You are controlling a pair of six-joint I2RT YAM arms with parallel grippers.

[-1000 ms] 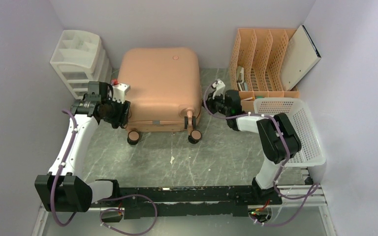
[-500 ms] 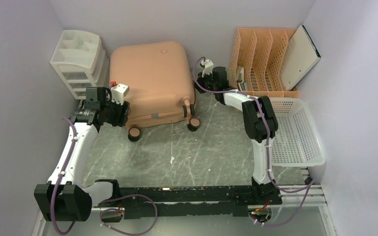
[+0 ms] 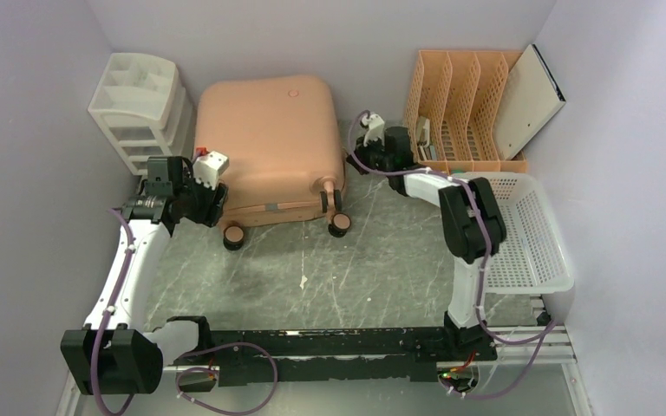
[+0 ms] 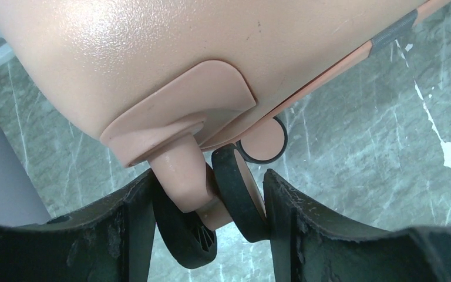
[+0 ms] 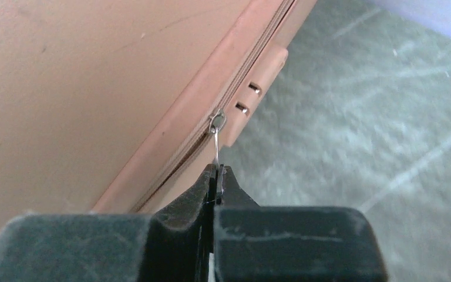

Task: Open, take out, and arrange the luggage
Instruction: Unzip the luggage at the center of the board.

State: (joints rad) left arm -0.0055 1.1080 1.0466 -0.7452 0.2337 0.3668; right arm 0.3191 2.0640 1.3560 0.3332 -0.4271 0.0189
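At the back of the bench (image 3: 355, 277), the luggage (image 3: 269, 139) lies on its broad side between a white drawer unit (image 3: 139, 104) and an orange file rack (image 3: 460, 95), its wheels turned toward the arms and its shell looking shut from above. The right claw (image 5: 215, 176) is clenched on the thin metal zip pull (image 5: 216, 141), which runs straight up to the slider on the seam at the case's right edge. The left claw (image 4: 208, 179) brackets the near-left caster (image 4: 238, 194), with its fingers (image 4: 293, 223) pressed against the twin black tyres, so it seems to be grasping the caster to brace the case. Unzipping looks to be the step in hand, and how much of the track is already parted cannot be read here. The main risk is the pull slipping out, because the tab is narrow and smooth and only its tip is pinched. A tug across the seam rather than along it could jam the slider at the rounded corner. The brace is also weak: a caster swivels and rolls, so a hard pull could twist the case out of the left claw and slide it into the drawer unit or the rack. The right arm works close to the rack and the white basket (image 3: 538, 251), so a wide sweep could knock either.
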